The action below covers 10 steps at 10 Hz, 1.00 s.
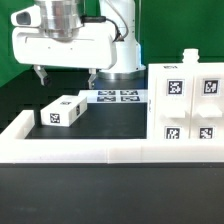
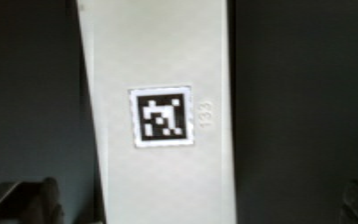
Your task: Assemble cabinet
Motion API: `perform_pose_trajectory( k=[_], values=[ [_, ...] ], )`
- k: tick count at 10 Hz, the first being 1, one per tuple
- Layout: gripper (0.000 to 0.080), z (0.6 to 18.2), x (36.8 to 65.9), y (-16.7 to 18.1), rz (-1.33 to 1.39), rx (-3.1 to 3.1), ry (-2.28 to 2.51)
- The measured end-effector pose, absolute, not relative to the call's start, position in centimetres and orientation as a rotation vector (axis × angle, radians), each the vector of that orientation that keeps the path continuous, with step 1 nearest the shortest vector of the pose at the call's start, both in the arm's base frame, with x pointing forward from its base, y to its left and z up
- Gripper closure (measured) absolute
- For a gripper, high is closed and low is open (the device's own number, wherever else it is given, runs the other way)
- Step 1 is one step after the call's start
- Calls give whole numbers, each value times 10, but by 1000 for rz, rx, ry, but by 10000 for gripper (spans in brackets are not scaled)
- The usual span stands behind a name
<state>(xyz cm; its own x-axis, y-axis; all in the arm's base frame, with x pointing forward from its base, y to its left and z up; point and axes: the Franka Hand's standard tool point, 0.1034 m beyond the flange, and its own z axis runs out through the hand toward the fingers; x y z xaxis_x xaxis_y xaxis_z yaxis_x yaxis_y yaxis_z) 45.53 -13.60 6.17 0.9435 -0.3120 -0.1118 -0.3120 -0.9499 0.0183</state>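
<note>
Cabinet body (image 1: 190,100) sits on the bench (image 1: 120,125) at the exterior view's right, just behind the rail (image 1: 100,151). One loose box part (image 1: 62,112) lies well apart from it, toward the left, tag (image 2: 163,117) facing the wrist view. My tool (image 1: 66,76) hangs above that part, fingers spread wide, gripping nothing.

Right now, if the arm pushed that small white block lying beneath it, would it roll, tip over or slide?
Probably slide: the small white block has flat faces and square edges, nothing to roll on. It lies low on its long side, so tipping seems unlikely. It looks like rigid plastic, likely light.
</note>
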Motion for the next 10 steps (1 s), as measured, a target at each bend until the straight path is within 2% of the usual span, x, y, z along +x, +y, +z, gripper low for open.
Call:
perform_pose_trajectory(
  k=[10],
  values=[
    [2, 15, 443, -144, -110, 3060, -362]
  ],
)
